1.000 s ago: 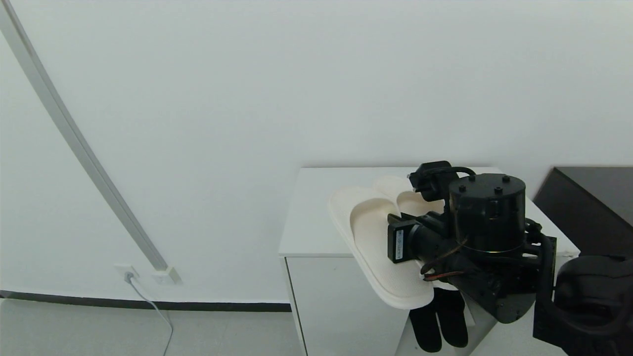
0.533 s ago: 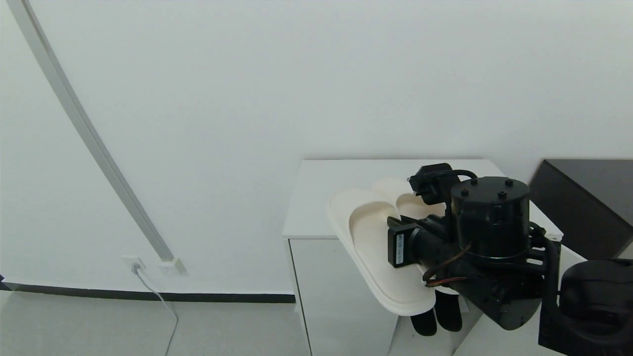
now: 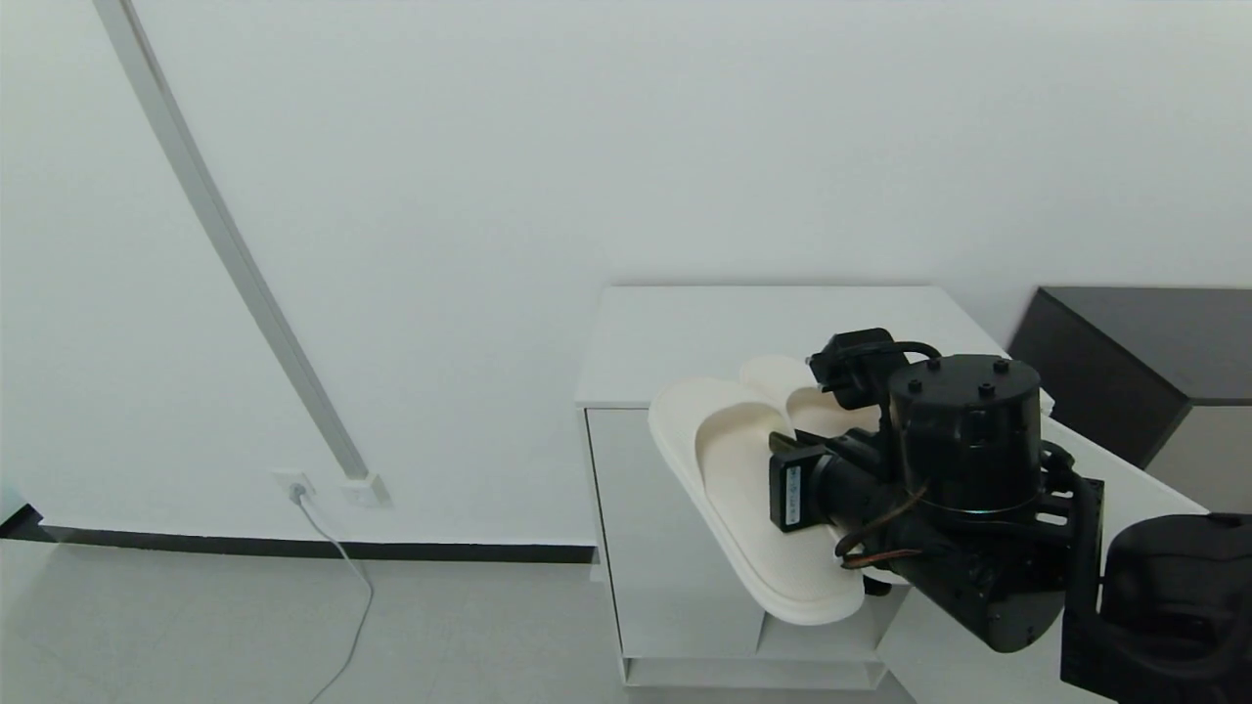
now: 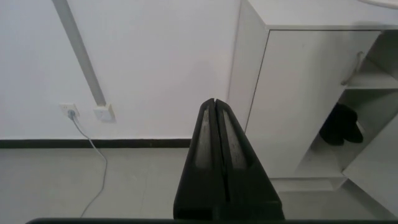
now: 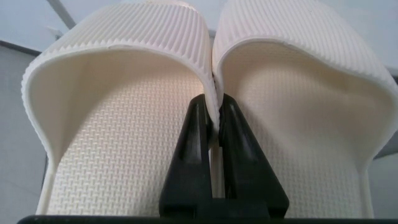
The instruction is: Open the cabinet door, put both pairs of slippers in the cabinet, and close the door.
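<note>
So the cabinet (image 3: 685, 332) is open with the black slippers (image 4: 341, 124) inside, the right gripper (image 5: 216, 121) is clamped on the white slippers (image 3: 743, 489) just in front of it, and the left gripper (image 4: 214, 106) is pinched together on nothing, so it's just stow those and shut it.

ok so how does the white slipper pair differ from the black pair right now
The white pair is off-white and ribbed, the black pair dark. The white pair hangs outside the cabinet, pinched at its inner strap edges by the right end effector; the black pair sits on a lower shelf inside, ungripped. Both are side-by-side pairs.
</note>
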You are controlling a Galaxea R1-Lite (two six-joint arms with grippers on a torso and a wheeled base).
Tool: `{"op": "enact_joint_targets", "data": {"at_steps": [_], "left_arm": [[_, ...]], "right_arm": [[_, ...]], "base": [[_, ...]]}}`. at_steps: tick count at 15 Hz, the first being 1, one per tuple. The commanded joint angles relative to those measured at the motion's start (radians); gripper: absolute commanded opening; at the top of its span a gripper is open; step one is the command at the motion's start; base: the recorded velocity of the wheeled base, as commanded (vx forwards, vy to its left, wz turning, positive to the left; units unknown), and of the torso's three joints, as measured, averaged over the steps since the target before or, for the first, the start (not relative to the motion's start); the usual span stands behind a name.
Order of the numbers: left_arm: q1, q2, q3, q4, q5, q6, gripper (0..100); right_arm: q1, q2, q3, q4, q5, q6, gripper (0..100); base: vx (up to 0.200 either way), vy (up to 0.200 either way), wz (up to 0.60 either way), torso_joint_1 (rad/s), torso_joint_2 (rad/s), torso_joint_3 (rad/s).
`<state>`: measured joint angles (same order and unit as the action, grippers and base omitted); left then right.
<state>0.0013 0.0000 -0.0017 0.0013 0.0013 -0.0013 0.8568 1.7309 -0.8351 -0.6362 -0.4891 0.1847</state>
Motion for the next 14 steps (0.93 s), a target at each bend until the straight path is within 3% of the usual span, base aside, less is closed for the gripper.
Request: {"op": "enact_joint_targets", "data": {"at_steps": [1, 6, 14], "left_arm": [[0.0, 0.0, 0.0, 0.0, 0.0, 0.0, 0], [0.0, 0.0, 0.0, 0.0, 0.0, 0.001, 0], [0.0, 0.0, 0.0, 0.0, 0.0, 0.001, 0]], "right_arm": [[0.001, 0.01, 0.005, 0.0, 0.001, -0.001, 0], [-0.004, 0.012, 0.01, 0.0, 0.001, -0.001, 0], [-0.009, 0.012, 0.013, 0.0, 0.001, -0.001, 0]], "base": [[0.0, 0.0, 0.0, 0.0, 0.0, 0.0], [0.0, 0.0, 0.0, 0.0, 0.0, 0.0], [0.0, -0.2, 0.0, 0.001, 0.0, 0.003]]}}
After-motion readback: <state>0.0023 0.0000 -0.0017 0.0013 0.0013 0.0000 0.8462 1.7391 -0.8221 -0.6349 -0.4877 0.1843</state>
